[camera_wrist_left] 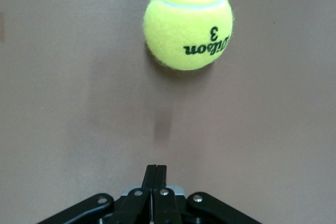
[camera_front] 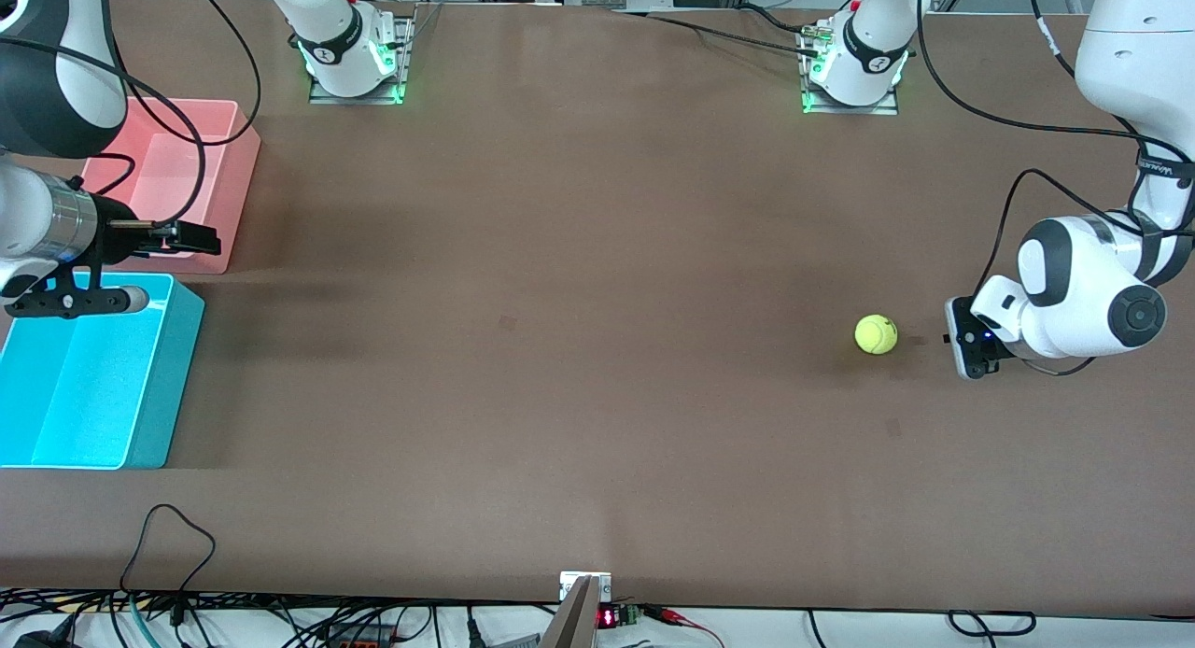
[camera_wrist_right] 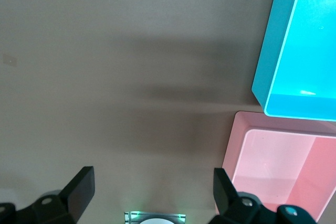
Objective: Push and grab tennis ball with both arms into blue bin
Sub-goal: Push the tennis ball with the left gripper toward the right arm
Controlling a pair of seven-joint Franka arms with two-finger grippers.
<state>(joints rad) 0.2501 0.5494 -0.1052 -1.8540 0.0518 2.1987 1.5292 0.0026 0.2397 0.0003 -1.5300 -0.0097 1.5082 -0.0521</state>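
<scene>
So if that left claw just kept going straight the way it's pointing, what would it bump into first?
Most likely the table. The left claw is shut and points down at it, with the tennis ball off beyond the fingertips in its wrist view. The gap's depth is hard to judge.

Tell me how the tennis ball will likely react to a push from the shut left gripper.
Round and free on the bare table, the tennis ball would probably roll readily. The left gripper offers only a narrow edge, so an off-centre push may deflect it sideways.

The fuzzy felt tennis ball [camera_wrist_left: 188, 23] lies on the matt brown table [camera_front: 579, 349]; the blue bin [camera_front: 56, 387] looks smooth, glossy plastic.
</scene>
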